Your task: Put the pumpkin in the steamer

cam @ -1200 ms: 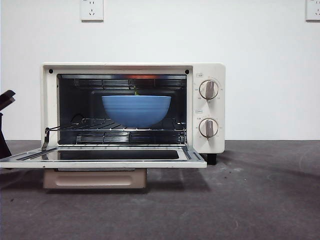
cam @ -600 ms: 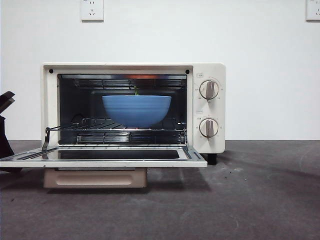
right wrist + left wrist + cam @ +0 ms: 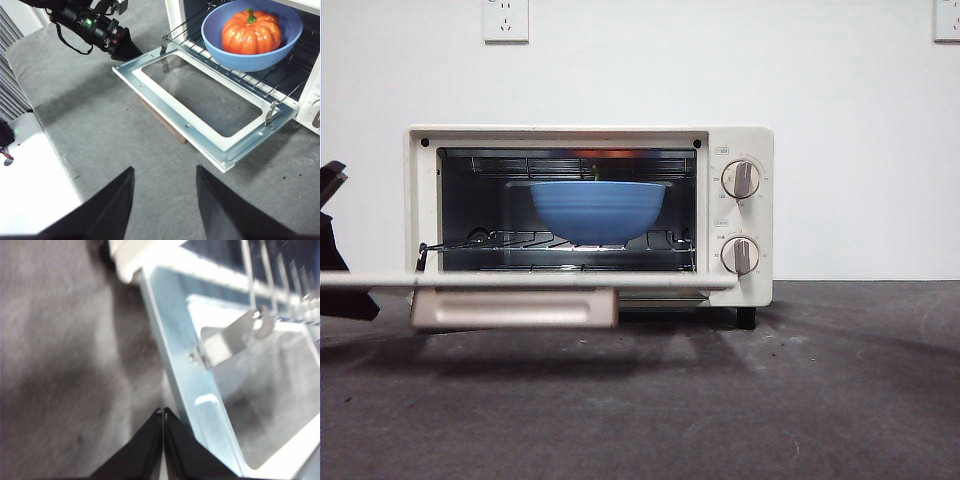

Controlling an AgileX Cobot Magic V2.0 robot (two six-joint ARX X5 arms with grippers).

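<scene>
Nothing legible from where I stand; the steamer (image 3: 588, 215) carries small grey markings on its cream panel at the right of the front view, one above each knob (image 3: 740, 180), with fine tick marks ringed around the dials, but all of it is too small to make out (no brand name can be read either); the door (image 3: 200, 107) in the right wrist view bears no lettering that I can read.
</scene>
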